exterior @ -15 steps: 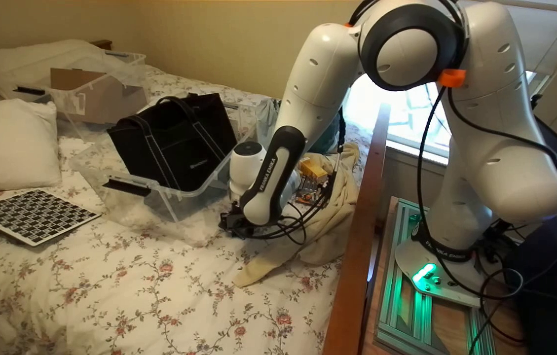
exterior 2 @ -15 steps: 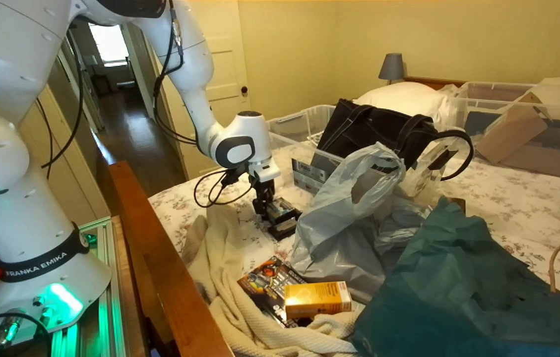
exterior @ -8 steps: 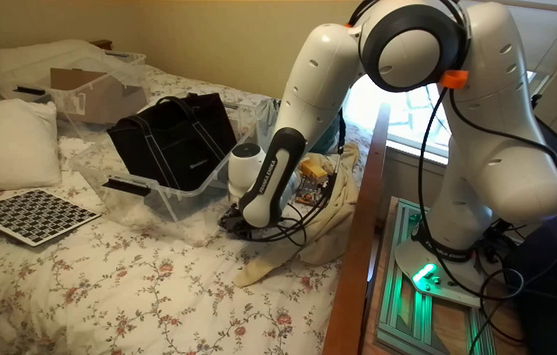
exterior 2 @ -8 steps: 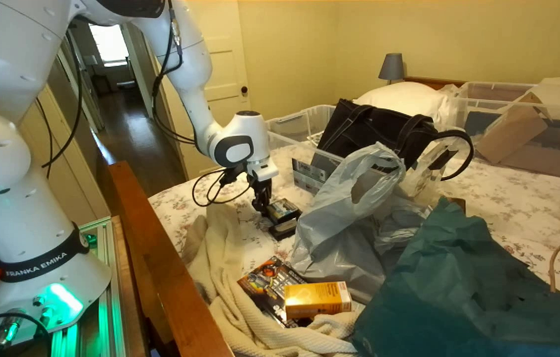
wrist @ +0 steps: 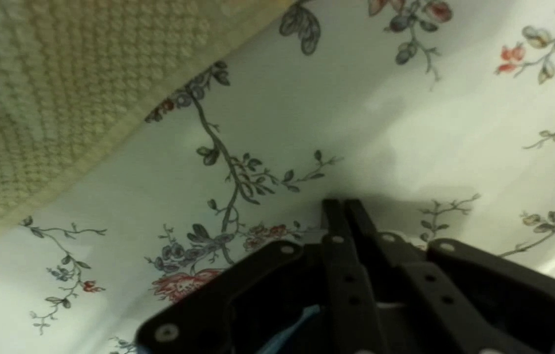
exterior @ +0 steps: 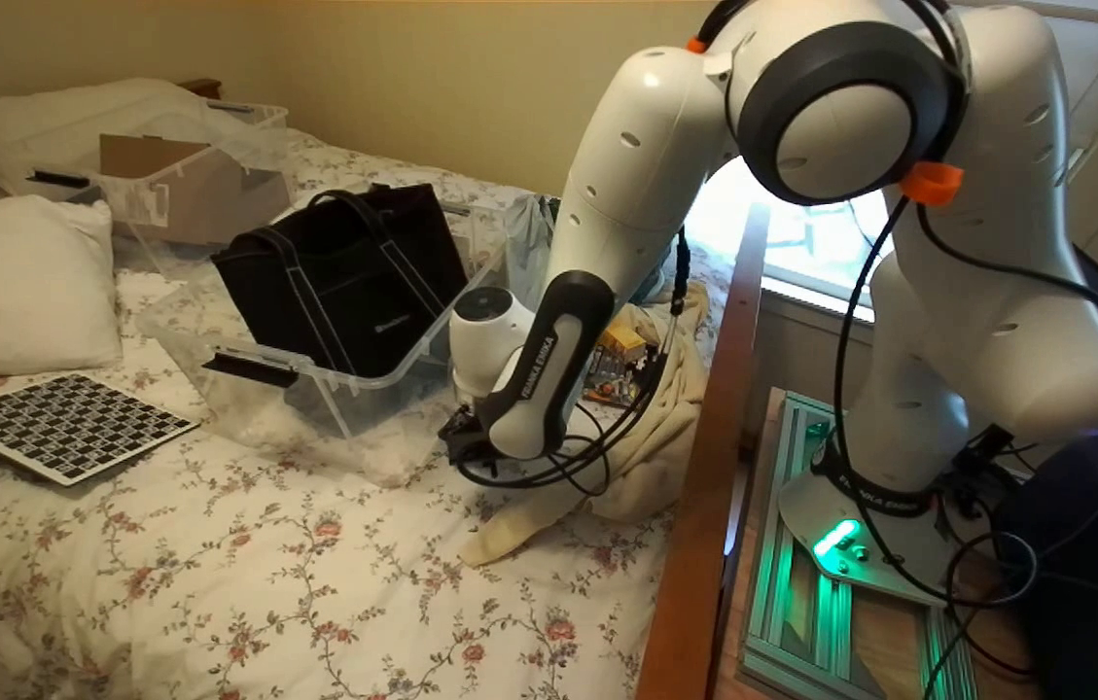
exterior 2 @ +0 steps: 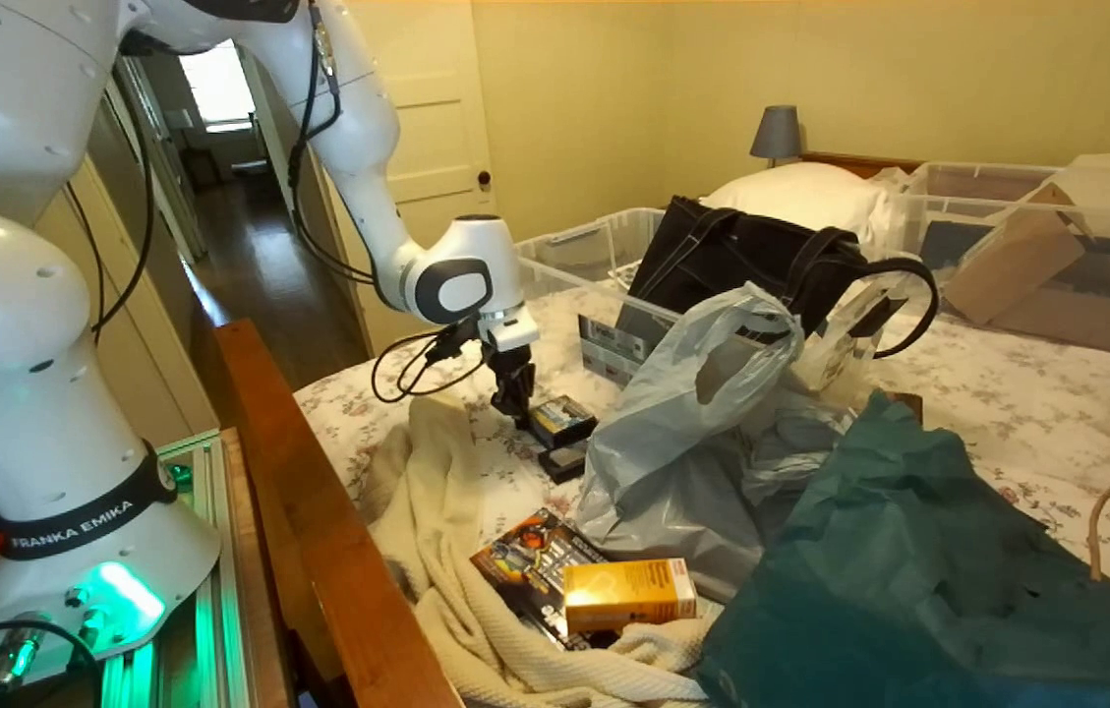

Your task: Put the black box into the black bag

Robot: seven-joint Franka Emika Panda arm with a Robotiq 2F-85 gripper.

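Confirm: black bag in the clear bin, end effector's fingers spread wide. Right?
Not quite. The end effector has its fingers close together, not spread wide: see the wrist view. The black bag is indeed in the clear bin.

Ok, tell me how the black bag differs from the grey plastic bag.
The black bag sits tilted in a clear bin; the grey plastic bag is outside it. The black bag has a boxy shape; the grey plastic bag is thin and wrinkled. Both have handles.

Blk bag (exterior: 335, 287) sits tilted in clr bin (exterior: 378, 399).
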